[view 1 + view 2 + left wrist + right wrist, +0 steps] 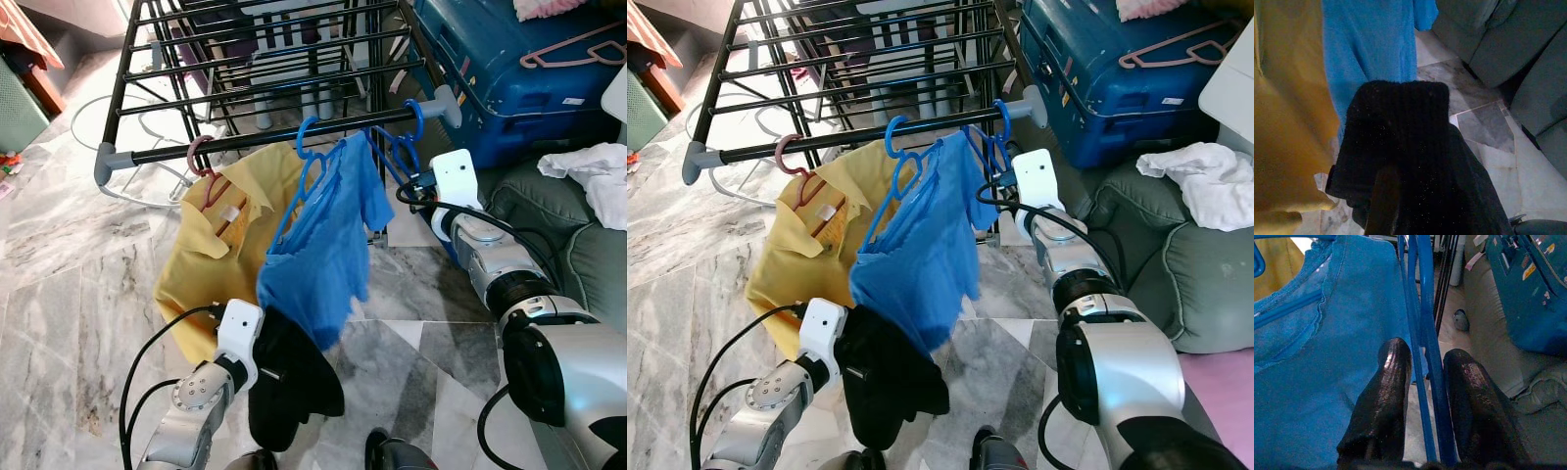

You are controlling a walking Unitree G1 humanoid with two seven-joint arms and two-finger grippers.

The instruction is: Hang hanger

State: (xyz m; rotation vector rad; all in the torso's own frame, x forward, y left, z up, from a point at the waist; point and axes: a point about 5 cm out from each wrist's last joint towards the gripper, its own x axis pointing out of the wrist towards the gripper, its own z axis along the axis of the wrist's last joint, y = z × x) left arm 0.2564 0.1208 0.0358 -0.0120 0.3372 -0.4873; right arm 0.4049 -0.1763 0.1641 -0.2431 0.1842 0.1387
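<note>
On the front bar of the black metal drying rack [274, 137], the empty blue hanger [407, 137] already hooks near the right end. The right end effector [1425, 401] has its shiny black fingers [1386, 391] clamped on its thin plastic arms, so letting go is left. The left end effector [1386, 205] grips a soft black cloth [289, 377]. A yellow shirt [220, 245] and blue shirt [323, 245] hang beside.

Three hangers on the rack's front bar [294, 132]: one pink hanger [204, 166], two blue hangers [312, 157] [409, 137]. One more pink hanger [573, 47] on one blue suitcase [509, 69]. Two shirts hung: one yellow shirt [211, 264], one blue shirt [328, 245]. One black cloth [289, 382]. One white cloth [593, 171].
</note>
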